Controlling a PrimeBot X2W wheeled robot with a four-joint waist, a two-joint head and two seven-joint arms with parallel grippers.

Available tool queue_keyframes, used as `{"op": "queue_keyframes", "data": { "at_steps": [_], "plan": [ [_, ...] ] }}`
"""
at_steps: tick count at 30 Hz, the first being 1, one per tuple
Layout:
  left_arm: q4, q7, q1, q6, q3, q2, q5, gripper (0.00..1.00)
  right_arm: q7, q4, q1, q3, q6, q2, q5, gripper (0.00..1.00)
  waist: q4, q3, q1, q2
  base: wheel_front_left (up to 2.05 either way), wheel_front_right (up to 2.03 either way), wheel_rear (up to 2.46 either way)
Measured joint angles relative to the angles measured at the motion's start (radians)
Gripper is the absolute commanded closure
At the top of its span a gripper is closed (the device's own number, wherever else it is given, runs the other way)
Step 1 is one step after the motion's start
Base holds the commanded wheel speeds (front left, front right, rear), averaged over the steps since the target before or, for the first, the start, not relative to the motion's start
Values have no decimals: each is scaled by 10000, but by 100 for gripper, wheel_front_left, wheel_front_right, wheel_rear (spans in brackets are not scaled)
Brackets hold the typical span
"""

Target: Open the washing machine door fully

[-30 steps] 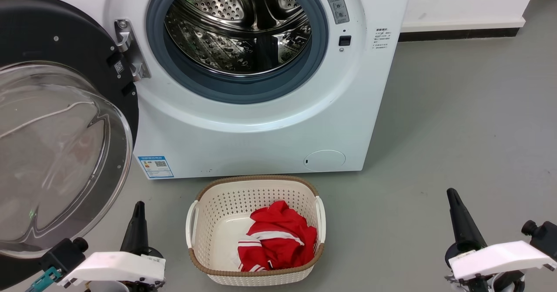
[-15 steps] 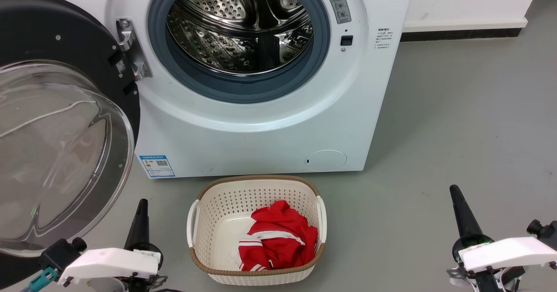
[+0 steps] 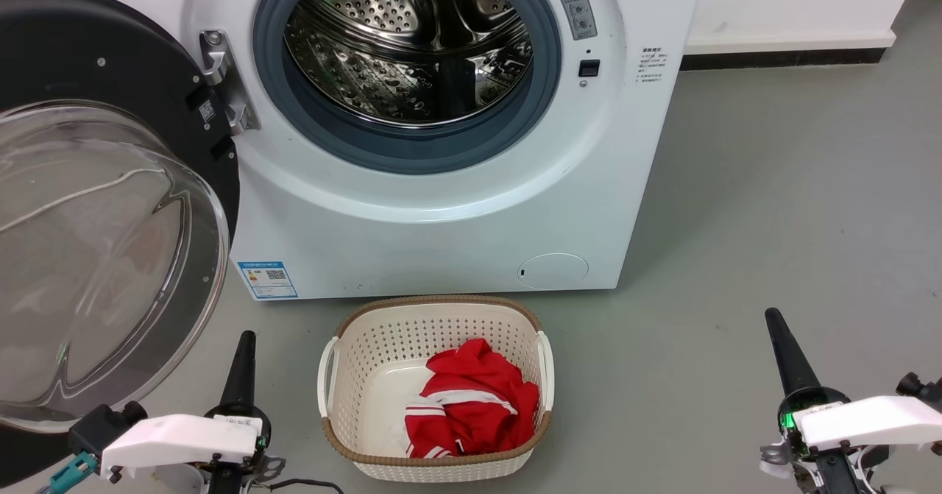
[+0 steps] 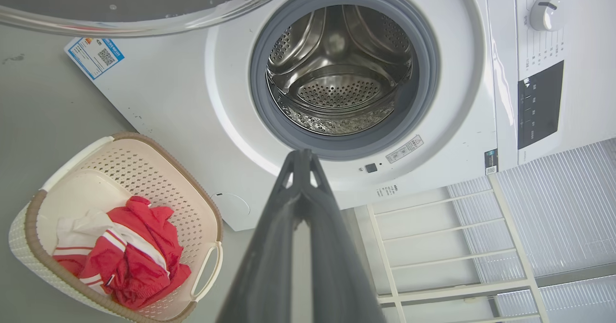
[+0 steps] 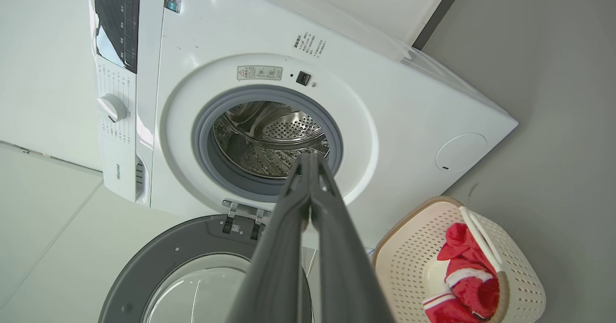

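Observation:
The washing machine door (image 3: pixel 96 207) stands swung wide open to the left of the white machine (image 3: pixel 441 207), its black rim and bulging glass bowl facing me, hung on a metal hinge (image 3: pixel 224 89). It also shows in the right wrist view as the door (image 5: pixel 144 270) and in the left wrist view as the door's edge (image 4: pixel 144 5). The steel drum (image 3: pixel 408 37) lies exposed. My left gripper (image 3: pixel 246 339) is shut and empty, low beside the door's lower edge, not touching it. My right gripper (image 3: pixel 774 317) is shut and empty, far right over the floor.
A white laundry basket (image 3: pixel 434 317) with a red and white garment (image 3: pixel 471 406) stands on the grey floor right before the machine, between my arms. A small round white flap (image 3: pixel 552 271) sits low on the machine's front. A white rack (image 4: pixel 447 246) stands beside the machine.
The picture has shifted slightly right as the camera moved. Both arms have come a little higher in view. The door stays wide open.

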Motion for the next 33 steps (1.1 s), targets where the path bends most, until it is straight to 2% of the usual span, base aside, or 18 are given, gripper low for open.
{"op": "queue_keyframes", "data": {
  "at_steps": [33],
  "plan": [
    [203, 723, -279, -155, 52, -36, -2957, 100, 560, 397, -370, -337, 0, 10, 2867, 100, 96, 20, 0, 0, 0, 0, 0]
  ]
}}
